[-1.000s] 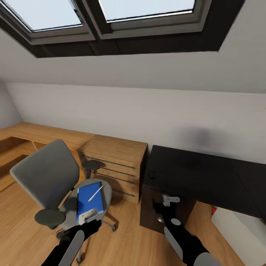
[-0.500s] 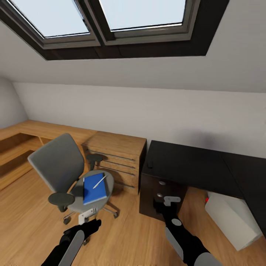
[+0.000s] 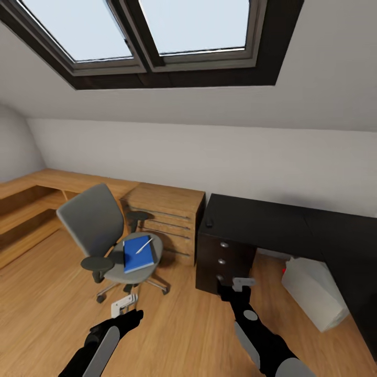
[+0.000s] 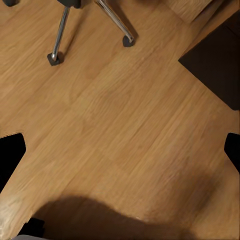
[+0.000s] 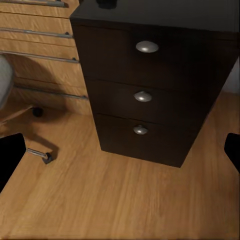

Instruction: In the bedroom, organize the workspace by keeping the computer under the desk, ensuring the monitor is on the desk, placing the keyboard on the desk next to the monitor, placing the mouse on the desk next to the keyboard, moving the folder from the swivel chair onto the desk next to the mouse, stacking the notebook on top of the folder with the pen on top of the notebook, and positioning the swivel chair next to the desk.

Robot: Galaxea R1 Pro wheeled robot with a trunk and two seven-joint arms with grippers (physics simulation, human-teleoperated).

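Observation:
The grey swivel chair (image 3: 94,225) stands on the wooden floor, left of the black desk (image 3: 272,222). On its seat lies the blue folder (image 3: 137,255) with the white pen (image 3: 144,245) across it; I cannot tell a notebook apart from the folder. A small black mouse (image 3: 209,223) sits at the desk's left edge, above the drawer unit (image 5: 145,95). A white computer case (image 3: 314,290) leans under the desk. My left gripper (image 3: 124,305) hangs open over bare floor short of the chair's base (image 4: 117,22). My right gripper (image 3: 242,283) is open, facing the drawers.
A light wooden cabinet (image 3: 165,214) with metal handles stands between chair and desk, and a low wooden bench (image 3: 31,193) runs along the left wall. Skylights (image 3: 157,31) sit in the sloped ceiling. Open floor (image 3: 178,330) lies in front of me.
The whole picture has shifted: the camera has pulled back, so chair and desk look smaller and farther, and the drawer unit and computer case show more fully. Both arms keep their pose.

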